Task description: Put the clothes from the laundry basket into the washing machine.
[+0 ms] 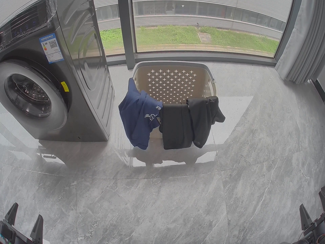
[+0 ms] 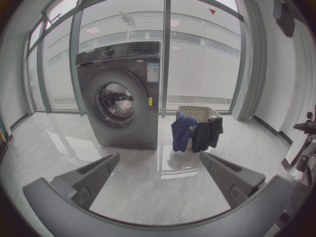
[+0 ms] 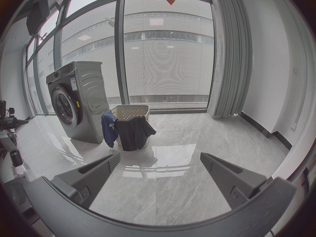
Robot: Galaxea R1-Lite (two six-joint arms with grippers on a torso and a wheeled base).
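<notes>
A beige laundry basket (image 1: 174,80) stands on the floor by the window, to the right of the grey washing machine (image 1: 50,68). A blue shirt (image 1: 138,119) hangs over the basket's front left rim. Two black garments (image 1: 176,126) drape over the front rim beside it. The machine's round door (image 1: 32,95) is closed. My left gripper (image 1: 26,214) is open and low at the near left, far from the basket; my right gripper (image 1: 313,204) is open at the near right. From the left wrist, the open left gripper (image 2: 158,157) faces the washing machine (image 2: 121,96) and basket (image 2: 197,112). The open right gripper (image 3: 159,157) faces the basket (image 3: 130,111).
Glossy grey floor tiles (image 1: 162,204) stretch between me and the basket. A window pillar (image 1: 125,24) rises behind the basket. A grey curtain (image 1: 304,44) hangs at the far right.
</notes>
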